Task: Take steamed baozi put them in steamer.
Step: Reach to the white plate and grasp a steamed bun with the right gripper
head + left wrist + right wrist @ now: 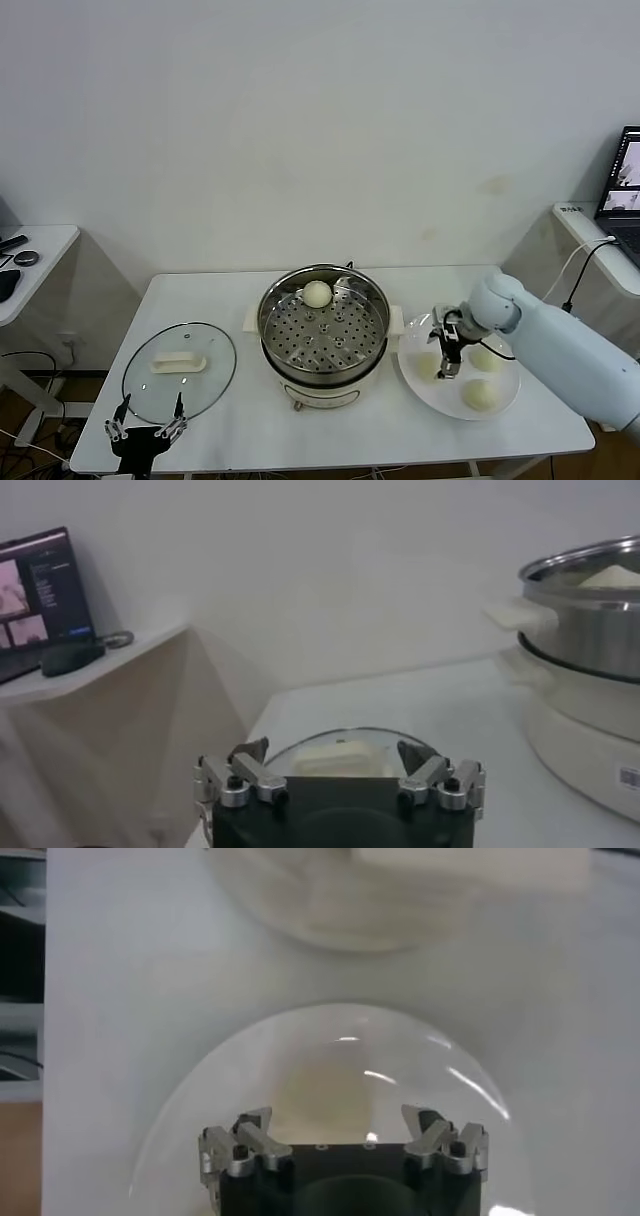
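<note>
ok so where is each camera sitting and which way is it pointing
Head view: high on the robot, looking forward and down at the white table; shows the open left hand by the glass lid and the open right hand over the plate.
Left wrist view: low at the table edge, facing across it; own left hand, glass lid, steamer.
Right wrist view: looking straight down onto the plate; own right hand.
Head and left wrist views share the lid and steamer.

Steamer [290,338] – shiny perforated steel; lid [210,375] clear glass; plate [505,400] glossy white; baozi [317,293] smooth, matt.
</note>
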{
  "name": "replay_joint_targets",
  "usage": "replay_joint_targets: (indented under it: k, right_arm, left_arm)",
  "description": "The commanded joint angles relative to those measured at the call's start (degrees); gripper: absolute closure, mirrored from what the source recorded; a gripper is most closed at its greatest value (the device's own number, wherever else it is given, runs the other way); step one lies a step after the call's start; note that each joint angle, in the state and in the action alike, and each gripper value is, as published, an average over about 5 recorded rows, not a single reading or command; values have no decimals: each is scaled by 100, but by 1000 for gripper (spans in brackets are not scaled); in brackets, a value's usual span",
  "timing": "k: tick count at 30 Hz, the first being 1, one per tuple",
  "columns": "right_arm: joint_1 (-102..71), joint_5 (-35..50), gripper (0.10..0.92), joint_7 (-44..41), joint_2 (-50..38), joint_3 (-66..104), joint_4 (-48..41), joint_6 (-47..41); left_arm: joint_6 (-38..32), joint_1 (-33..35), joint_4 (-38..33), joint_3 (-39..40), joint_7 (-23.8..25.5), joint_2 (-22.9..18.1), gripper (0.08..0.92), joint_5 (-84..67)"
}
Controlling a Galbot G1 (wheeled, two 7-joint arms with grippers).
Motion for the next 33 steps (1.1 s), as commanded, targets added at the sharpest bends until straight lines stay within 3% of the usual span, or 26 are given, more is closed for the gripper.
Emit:
replay_joint_targets:
  k: [1,22,25,33]
  right_arm:
    - [-137,-88,203,75,88,13,-98,-28]
    - [-32,-301,203,70,219,-141,-387,61]
    - [-28,-289,234,72,209,-119,-388,55]
    - [23,-172,444,84,166,-47,-362,42]
  left_arm:
    - [0,-5,34,4,-3,1,177,13]
    - [2,-92,171,-17,11,11,177,6]
    - [2,-85,168,-20,10,8,177,6]
    - [2,-95,170,-5,8,-4,177,10]
